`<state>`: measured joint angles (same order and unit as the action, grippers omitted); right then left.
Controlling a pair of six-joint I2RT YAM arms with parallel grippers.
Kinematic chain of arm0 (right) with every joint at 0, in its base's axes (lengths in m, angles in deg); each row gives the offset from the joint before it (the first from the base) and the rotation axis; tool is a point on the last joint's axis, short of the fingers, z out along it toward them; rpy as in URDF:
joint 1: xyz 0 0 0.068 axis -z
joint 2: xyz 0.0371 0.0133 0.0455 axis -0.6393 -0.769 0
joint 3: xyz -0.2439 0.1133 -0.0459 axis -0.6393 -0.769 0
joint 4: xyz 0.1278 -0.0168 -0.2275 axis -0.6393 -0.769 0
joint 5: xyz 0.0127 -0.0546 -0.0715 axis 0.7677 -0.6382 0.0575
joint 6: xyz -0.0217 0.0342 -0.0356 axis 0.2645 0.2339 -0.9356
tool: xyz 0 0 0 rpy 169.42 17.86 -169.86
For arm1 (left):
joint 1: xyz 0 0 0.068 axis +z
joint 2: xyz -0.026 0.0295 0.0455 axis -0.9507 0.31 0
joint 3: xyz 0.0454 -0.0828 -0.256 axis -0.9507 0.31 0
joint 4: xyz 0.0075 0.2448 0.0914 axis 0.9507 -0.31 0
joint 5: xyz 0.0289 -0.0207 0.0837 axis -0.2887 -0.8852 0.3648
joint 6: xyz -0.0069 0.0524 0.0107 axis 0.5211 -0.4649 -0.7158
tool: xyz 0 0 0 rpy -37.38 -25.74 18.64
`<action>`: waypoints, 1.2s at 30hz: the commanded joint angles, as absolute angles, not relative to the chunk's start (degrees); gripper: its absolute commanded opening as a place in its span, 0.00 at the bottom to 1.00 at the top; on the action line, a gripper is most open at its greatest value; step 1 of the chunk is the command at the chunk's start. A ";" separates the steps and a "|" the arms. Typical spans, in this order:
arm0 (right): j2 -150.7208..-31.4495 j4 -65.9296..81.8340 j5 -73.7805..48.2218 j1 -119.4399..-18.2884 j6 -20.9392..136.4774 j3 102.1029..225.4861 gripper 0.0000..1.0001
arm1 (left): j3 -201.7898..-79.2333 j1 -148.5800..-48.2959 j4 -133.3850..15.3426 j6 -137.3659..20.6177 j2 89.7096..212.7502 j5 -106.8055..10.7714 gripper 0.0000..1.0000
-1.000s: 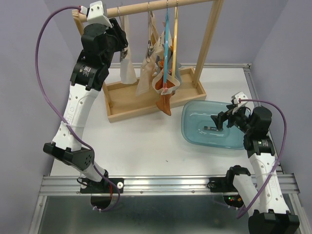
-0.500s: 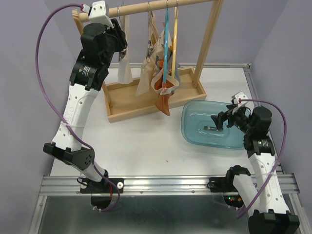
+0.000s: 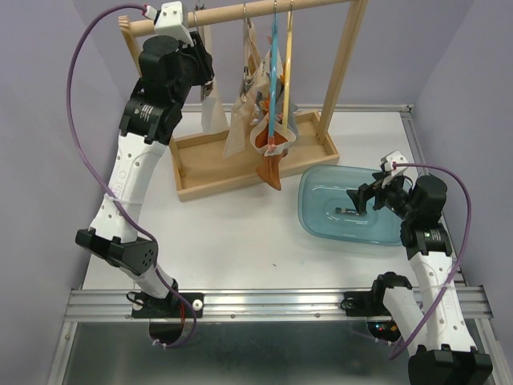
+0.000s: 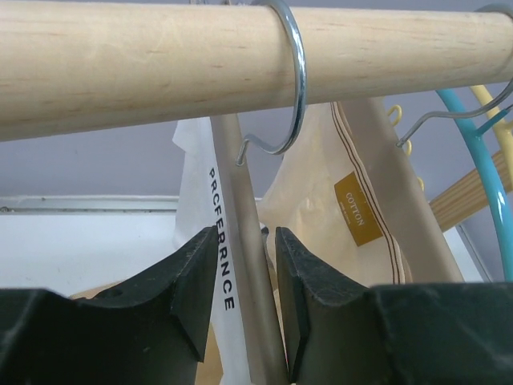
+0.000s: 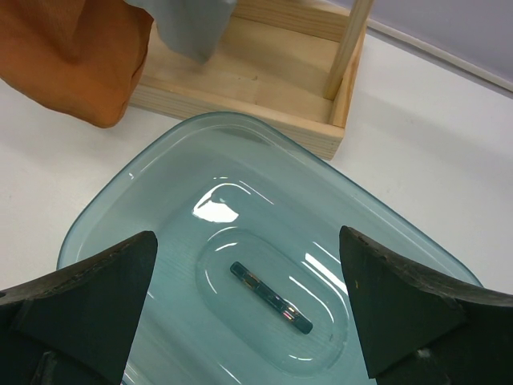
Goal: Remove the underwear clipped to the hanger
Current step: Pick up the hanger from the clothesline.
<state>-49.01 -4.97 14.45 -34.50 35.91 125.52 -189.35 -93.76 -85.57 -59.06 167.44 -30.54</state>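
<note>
Underwear hangs from hangers on a wooden rail [image 3: 240, 12]. My left gripper [image 3: 202, 74] is high at the rail's left end. In the left wrist view it [image 4: 246, 241] is closing on the white underwear [image 4: 196, 184] with black lettering and on a pale hanger arm [image 4: 240, 208]. The white piece [image 3: 213, 112] hangs below it. Beige underwear [image 3: 239, 120] with a gold COTTON tag [image 4: 357, 207] hangs beside it. Orange-brown underwear [image 3: 272, 170] and a grey piece [image 3: 290, 132] hang mid-rail. My right gripper [image 3: 362, 199] is open and empty over the blue tub [image 3: 321, 210].
The rack stands in a wooden tray base [image 3: 208, 172] with an upright post [image 3: 343, 68]. A metal hook [image 4: 295, 80] loops over the rail [image 4: 120, 64]. Blue [image 3: 275, 64] and yellow [image 3: 288, 56] hangers hang mid-rail. The tub [image 5: 240, 152] holds only a small dark strip [image 5: 271, 298].
My left arm has barely moved, and the white underwear hangs much as before. The right arm has not moved.
</note>
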 commanded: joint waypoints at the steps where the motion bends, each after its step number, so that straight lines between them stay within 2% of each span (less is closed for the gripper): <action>1: -48.50 -4.11 13.86 -34.20 36.36 127.62 1.00 | -192.71 -94.26 -85.21 -60.29 167.58 -31.58 0.45; 8: -48.41 -4.11 13.77 -34.29 36.36 127.62 1.00 | -194.20 -94.35 -85.73 -60.55 168.28 -30.88 0.37; 11: -48.41 -4.11 13.77 -34.29 36.36 127.62 1.00 | -195.25 -94.35 -85.82 -60.46 168.37 -30.88 0.26; 15: -48.41 -4.11 13.68 -34.29 36.45 127.62 1.00 | -197.19 -94.35 -85.82 -60.55 168.64 -30.97 0.16; 20: -48.32 -4.11 13.51 -34.29 36.45 127.62 1.00 | -198.25 -94.26 -85.21 -61.07 167.94 -31.05 0.10; 21: -48.32 -4.11 13.51 -34.20 36.45 127.62 1.00 | -198.16 -94.35 -84.68 -61.25 167.76 -31.05 0.00; 28: -48.15 -4.11 13.51 -34.29 36.45 127.71 1.00 | -196.23 -94.26 -83.45 -61.78 164.95 -30.79 0.00; 36: -48.15 -4.20 13.68 -34.20 36.45 127.62 1.00 | -188.06 -94.35 -81.52 -62.13 159.59 -30.09 0.00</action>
